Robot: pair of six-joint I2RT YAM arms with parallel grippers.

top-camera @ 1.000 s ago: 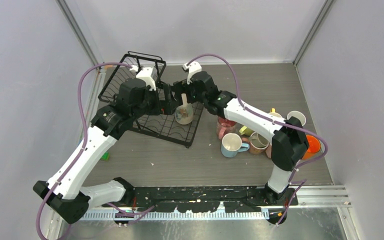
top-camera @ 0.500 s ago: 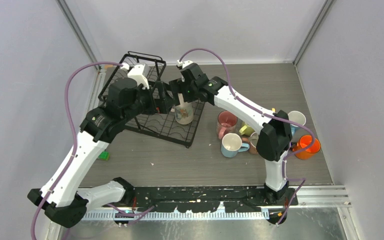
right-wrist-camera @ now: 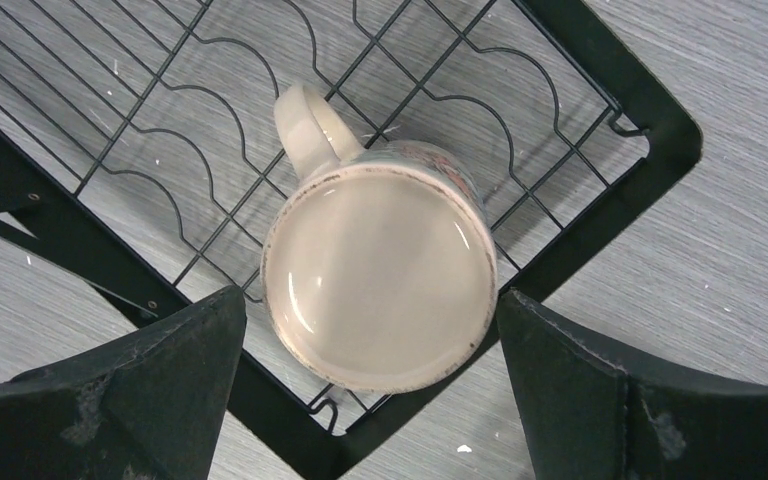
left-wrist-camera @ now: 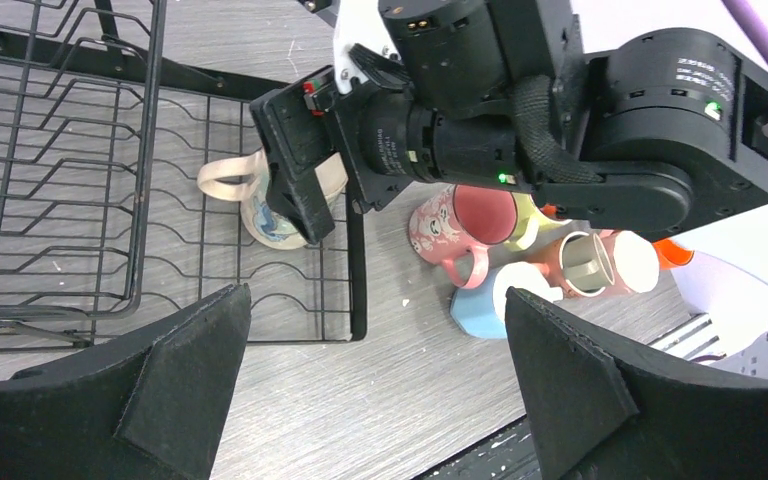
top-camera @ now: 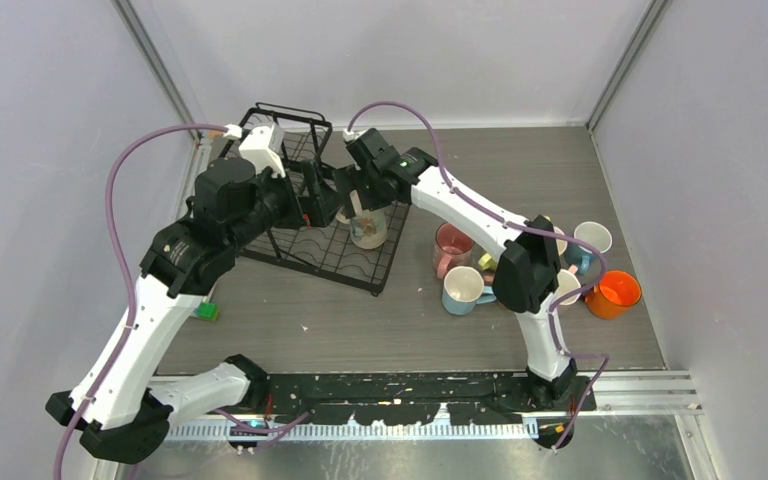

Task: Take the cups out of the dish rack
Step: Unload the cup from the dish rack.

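The black wire dish rack lies at the back left. One beige cup stands on its flat tray near the right corner. In the right wrist view the beige cup shows a flat round end between and just beyond my fingertips. My right gripper hangs open directly above it, not touching. My left gripper is open and empty over the rack's middle, just left of the right gripper. The left wrist view shows the beige cup partly hidden behind a right finger.
Several cups stand on the table to the right: pink, light blue, white, orange. The rack's deeper basket rises at the back left. A small green object lies near the left arm. Walls close three sides.
The right gripper has moved lower over the beige cup, its elbow swinging inward. The left wrist has risen. Both grippers stay open.
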